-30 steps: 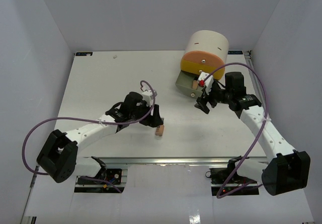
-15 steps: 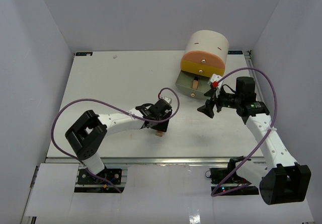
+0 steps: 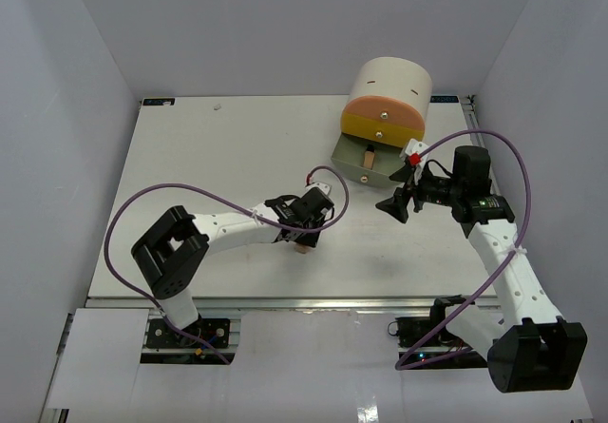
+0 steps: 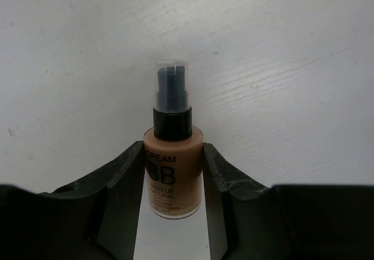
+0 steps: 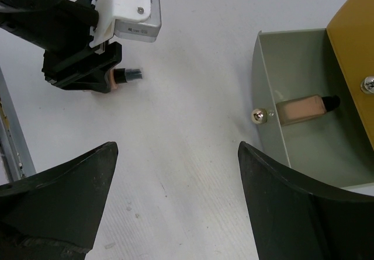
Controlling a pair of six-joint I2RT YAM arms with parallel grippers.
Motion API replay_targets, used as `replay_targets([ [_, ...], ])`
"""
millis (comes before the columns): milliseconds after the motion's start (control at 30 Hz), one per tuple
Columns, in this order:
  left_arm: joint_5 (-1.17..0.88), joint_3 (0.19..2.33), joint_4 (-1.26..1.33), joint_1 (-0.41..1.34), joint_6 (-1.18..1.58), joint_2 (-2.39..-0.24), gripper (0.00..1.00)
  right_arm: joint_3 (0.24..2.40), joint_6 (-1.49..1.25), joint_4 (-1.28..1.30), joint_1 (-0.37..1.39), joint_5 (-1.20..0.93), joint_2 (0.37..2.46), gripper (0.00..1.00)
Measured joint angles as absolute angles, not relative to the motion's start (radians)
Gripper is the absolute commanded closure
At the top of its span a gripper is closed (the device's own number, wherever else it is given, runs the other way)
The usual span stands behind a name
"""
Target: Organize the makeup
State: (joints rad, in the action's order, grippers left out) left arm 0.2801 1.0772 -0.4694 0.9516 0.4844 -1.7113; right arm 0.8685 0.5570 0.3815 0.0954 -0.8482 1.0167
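Lying on the table (image 3: 190,157), a bottle (image 4: 173,175) (label: BB cream) is clamped in the left gripper (image 4: 173,150); the right gripper (image 5: 175,155), jaws apart, hangs beside the grey drawer (image 5: 274,55) holding a second bottle (image 5: 301,109)

The white table (image 3: 190,157) holds a round drawer box (image 3: 388,88) at the upper right and a small bottle (image 4: 173,175) near the middle.

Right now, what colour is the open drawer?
The drawer is grey-green, and it shows best in the right wrist view.
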Motion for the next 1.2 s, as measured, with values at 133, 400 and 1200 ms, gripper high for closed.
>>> replay_targets([
  [133,0.269,1.135,-0.397,0.952,0.387,-1.684,0.78,0.868,0.556,0.375,0.079,-0.85,1.007,0.1],
  [400,0.196,1.394,-0.23,0.897,0.281,-1.723,0.82,0.856,0.548,0.357,0.017,-0.873,0.982,0.1],
  [1200,0.339,1.663,0.01,0.762,0.965,-2.081,0.47,0.852,0.53,0.339,-0.073,-0.905,0.972,0.1],
])
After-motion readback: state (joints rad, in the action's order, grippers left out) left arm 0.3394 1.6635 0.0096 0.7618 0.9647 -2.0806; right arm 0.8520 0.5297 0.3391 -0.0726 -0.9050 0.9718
